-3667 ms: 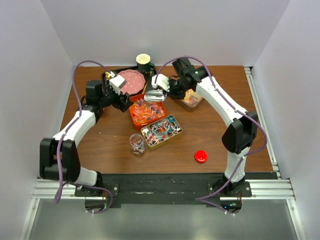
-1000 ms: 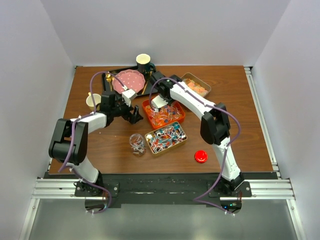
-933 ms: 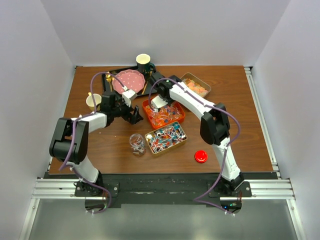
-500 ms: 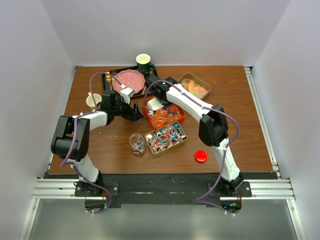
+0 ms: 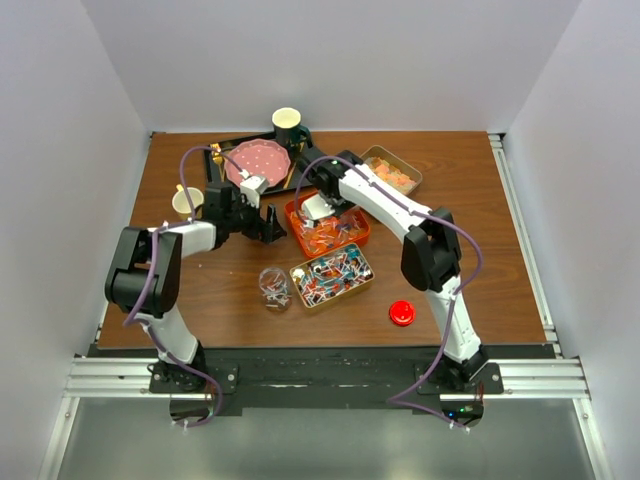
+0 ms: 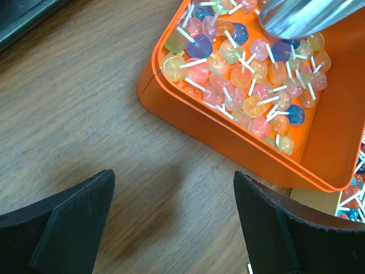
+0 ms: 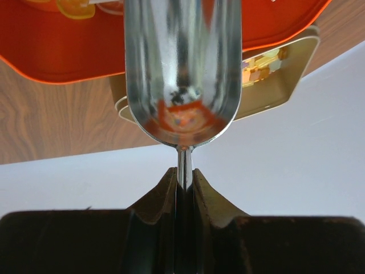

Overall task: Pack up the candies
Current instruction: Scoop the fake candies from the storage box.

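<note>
Top external: three candy tins [image 5: 342, 246]; left tool [image 6: 174, 222] spread; right tool [image 7: 183, 177] pinching one scoop [image 7: 182, 74].

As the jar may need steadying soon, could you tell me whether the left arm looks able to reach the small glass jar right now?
Probably yes: the left end effector is open and empty, the glass jar stands close by on the table, and nothing lies between them.

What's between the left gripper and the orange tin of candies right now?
Only bare brown wooden tabletop, seen in the left wrist view: the open left gripper sits just short of the orange rectangular tin holding the candies.
</note>
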### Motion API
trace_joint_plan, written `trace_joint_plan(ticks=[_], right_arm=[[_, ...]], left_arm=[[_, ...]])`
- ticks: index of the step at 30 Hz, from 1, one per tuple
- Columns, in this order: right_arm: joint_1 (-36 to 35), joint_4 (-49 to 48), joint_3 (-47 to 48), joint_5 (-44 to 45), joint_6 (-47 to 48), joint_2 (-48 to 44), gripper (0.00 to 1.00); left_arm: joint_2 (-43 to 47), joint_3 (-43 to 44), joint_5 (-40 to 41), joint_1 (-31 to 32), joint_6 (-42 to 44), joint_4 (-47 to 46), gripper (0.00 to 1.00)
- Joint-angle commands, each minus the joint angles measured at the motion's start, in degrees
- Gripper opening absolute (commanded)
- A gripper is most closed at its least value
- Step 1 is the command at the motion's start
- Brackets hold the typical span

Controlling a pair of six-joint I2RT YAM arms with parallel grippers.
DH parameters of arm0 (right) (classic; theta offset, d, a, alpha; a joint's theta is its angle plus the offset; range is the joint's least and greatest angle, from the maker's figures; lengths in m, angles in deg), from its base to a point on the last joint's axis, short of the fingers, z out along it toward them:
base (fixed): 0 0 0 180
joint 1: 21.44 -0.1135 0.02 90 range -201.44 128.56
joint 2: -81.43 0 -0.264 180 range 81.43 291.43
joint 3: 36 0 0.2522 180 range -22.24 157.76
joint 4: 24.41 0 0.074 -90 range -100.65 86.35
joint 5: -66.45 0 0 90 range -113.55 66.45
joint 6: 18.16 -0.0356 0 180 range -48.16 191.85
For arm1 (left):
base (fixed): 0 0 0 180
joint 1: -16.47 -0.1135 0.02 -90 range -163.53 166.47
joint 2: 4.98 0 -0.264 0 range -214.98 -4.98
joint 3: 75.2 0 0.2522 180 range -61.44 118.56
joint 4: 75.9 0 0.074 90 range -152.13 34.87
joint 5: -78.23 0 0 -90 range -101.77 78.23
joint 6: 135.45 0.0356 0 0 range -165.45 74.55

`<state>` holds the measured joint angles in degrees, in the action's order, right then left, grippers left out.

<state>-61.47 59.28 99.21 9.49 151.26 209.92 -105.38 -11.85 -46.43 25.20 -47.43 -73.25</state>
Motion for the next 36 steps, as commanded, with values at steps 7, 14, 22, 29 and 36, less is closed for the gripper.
trace_joint_plan(ticks=[7,14,22,29,36], right_arm=[[0.66,4.95,-0.86,0.71,-4.36,-1.58,0.00],[0.74,10.30,3.42,-4.64,-11.38,2.20,0.00],[1.27,16.99,6.43,-11.50,-23.43,5.72,0.00],[1.19,19.18,11.08,-12.38,-27.56,9.06,0.00],[0.04,18.05,10.83,-13.26,-28.17,10.47,0.00]], left_arm=[[-1.38,2.19,-0.15,-0.47,-1.80,-2.51,0.89],[-3.66,2.45,-0.94,-0.38,-3.99,-4.53,0.88],[-7.44,3.06,-4.45,-0.38,-5.32,-6.11,0.82],[-10.34,4.47,-6.56,0.14,-6.99,-8.04,0.80],[-11.75,3.95,-7.27,1.11,-7.51,-9.97,0.78]])
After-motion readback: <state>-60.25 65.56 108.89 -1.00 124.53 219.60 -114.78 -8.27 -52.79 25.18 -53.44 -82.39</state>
